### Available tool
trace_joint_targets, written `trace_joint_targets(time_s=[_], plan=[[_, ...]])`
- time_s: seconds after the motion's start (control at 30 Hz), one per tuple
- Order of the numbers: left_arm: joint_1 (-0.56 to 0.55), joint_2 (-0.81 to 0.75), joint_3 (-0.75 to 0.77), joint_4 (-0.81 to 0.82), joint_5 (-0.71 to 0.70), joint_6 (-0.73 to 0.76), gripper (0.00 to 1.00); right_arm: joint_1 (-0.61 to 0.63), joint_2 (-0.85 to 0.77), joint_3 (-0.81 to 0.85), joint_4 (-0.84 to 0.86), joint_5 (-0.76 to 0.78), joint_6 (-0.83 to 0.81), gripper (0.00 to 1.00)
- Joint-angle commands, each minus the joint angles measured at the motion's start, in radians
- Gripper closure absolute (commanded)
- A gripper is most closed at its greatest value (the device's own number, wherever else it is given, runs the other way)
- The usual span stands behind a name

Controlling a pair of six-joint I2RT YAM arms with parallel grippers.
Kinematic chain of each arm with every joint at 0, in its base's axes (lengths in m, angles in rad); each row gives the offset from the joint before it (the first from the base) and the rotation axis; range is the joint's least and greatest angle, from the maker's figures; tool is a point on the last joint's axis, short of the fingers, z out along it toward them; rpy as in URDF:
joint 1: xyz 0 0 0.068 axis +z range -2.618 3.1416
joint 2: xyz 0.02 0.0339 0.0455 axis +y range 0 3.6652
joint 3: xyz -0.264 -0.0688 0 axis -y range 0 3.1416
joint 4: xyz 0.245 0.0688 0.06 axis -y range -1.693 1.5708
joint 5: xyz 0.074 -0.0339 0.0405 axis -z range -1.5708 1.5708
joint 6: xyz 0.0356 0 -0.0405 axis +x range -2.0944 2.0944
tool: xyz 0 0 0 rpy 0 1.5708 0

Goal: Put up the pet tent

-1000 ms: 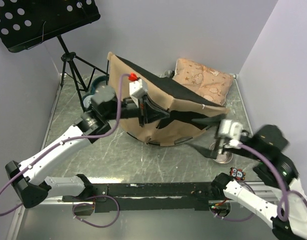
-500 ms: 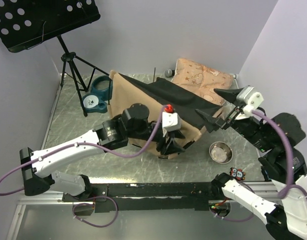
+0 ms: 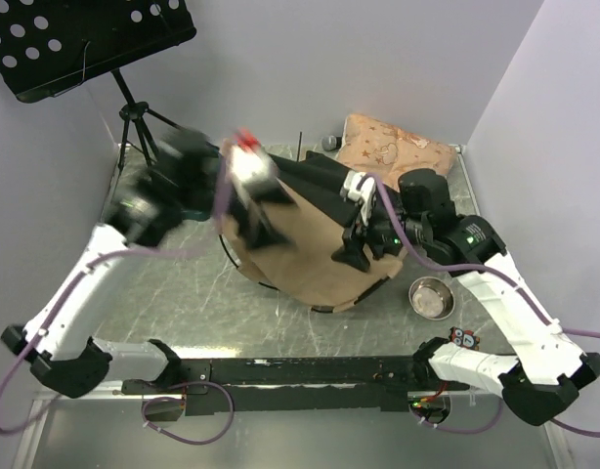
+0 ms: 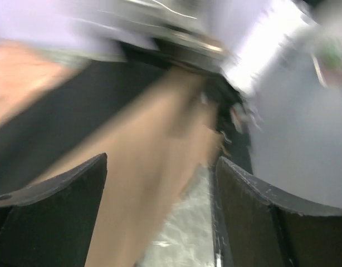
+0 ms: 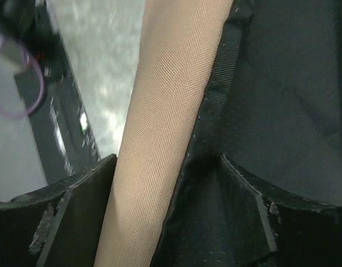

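A black perforated metal music stand (image 3: pixel 75 39) on a tripod stands at the far left corner of the grey marbled table (image 3: pixel 183 293). A pinkish-beige patterned plush cushion (image 3: pixel 398 147) lies at the far right corner. A small round steel bowl (image 3: pixel 432 296) sits nearer, well apart from it.

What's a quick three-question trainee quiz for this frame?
1. True or false: the pet tent stands fully upright, ready for a pet to walk in.
2. Pick one: what sits just right of the tent's near edge in the top view? A) steel bowl B) coffee mug C) roll of tape
3. Fill in: in the wrist views, the jaws of the left gripper and the right gripper are both ___, with tent fabric showing between them.

Key: 1 false (it lies slumped, with tan fabric and black panel spread low). 2 A. 3 open.
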Motion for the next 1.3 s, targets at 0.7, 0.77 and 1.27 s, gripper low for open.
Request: trace_joint_targets(time_s=[0.7,0.77,1.27], plan=[[0.72,-0.261,-0.309,0.599,0.147,-0.527,0.17,0.024,-0.196,-0.098,-0.139,0.069,-0.352,0.62],[0.725,-0.241,-0.238,0.579,-0.017,-0.59,0.17,0.035,-0.193,-0.085,-0.156,0.065,-0.424,0.74],[0.797,0.087,-0.118,0.64,0.036,-0.69,0.18,0.131,-0.521,-0.381,-0.099,0.076,-1.304,1.0]])
